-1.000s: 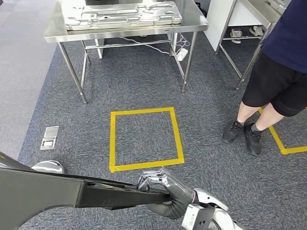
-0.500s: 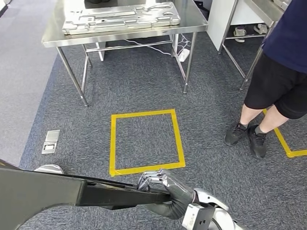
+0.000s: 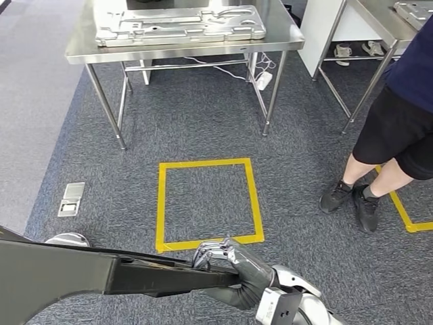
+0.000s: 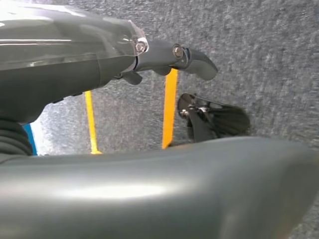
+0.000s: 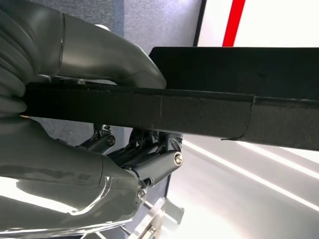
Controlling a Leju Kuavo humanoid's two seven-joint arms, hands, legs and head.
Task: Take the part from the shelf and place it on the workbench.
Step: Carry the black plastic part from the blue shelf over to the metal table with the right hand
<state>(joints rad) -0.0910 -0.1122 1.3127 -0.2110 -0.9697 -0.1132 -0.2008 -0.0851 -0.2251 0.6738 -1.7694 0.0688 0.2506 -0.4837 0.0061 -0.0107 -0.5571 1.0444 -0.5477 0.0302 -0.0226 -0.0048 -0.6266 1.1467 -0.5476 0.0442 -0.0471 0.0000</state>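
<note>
A long dark part stretches across the bottom of the head view, from the left edge to my right hand. That hand grips its right end, thumb on one face and fingers on the other, as the right wrist view shows on the part's black edge. In the left wrist view my left hand hangs over the carpet with its fingers spread beside a broad grey surface; whether it holds the part is unclear. The steel workbench stands ahead and carries a silver stamped panel.
A yellow tape square marks the carpet between me and the workbench. A person in dark shorts stands at the right, beside a second steel table. A floor outlet plate lies at the left.
The whole view has shifted a little, so the camera moved: workbench, tape square and person sit slightly further right. My hands and the part keep the same hold.
</note>
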